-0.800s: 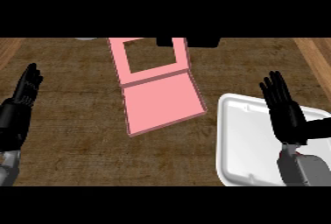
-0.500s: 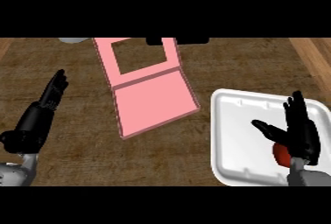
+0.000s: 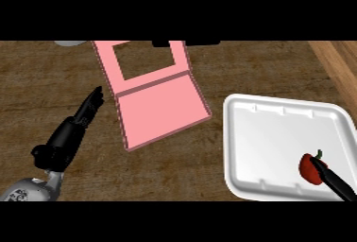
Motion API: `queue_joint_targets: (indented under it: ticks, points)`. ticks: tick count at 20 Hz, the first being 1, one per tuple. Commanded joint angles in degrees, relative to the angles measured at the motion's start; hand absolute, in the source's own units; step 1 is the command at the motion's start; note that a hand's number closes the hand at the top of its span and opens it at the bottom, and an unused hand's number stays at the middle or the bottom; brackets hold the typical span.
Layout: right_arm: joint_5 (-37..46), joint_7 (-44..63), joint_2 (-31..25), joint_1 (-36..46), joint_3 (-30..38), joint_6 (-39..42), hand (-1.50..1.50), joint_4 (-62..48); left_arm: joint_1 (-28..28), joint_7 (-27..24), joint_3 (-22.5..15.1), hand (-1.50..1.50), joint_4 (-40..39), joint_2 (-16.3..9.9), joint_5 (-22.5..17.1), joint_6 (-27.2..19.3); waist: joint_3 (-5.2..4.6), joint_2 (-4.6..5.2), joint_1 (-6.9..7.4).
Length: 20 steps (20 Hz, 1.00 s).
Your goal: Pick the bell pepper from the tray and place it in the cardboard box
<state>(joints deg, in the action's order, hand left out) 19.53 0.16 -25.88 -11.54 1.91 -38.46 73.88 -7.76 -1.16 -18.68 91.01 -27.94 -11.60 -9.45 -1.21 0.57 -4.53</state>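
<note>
Bell pepper [image 3: 310,168] lies on tray [image 3: 279,137] at right, right hand [image 3: 336,182] touching it; cardboard box [image 3: 157,104] left of tray; left hand [image 3: 73,130] left of box.

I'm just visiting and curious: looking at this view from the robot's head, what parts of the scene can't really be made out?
- Right robot hand: mostly cut off by the view's lower right corner; whether it holds the pepper cannot be told.
- Pepper: its right side is hidden behind that hand.
- Pink box: its far end is cut off at the top edge.
- Tray: its lower right part runs out of view.
</note>
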Motion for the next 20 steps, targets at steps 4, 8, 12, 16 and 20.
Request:
queue_joint_targets:
  ticks: [4, 8, 12, 16, 20]
  points:
    - [20.0, 15.4, -3.7, -9.2, -5.2, -6.0, -1.50, 7.0, -1.5, 1.3, -3.0, 0.00, -1.0, 2.0, 0.9, 0.9, 0.12, -0.17, 1.71]
    - [23.6, 26.8, -4.1, -11.7, -7.7, 2.6, -1.50, 16.2, -3.2, 3.2, -3.2, 0.00, -1.2, 3.3, 0.6, 0.6, 0.15, -0.19, 2.39]
    - [25.5, 37.8, -2.7, -13.4, -12.3, 12.0, -1.50, 26.2, -4.4, 3.7, -3.3, 0.00, -1.0, 3.1, 0.9, 1.1, 0.28, -0.34, 3.29]
    - [28.3, 53.2, -4.3, -11.2, -13.4, 23.8, -1.50, 38.7, -6.3, 3.1, -2.5, 0.00, -3.4, 3.5, 0.3, 2.7, 0.53, -0.19, 3.86]
    - [32.0, 69.9, -1.2, -6.8, -16.1, 34.1, -1.50, 50.3, -6.0, 3.2, -2.8, 0.00, -3.3, 4.4, 0.7, 2.9, 0.85, -0.44, 4.65]
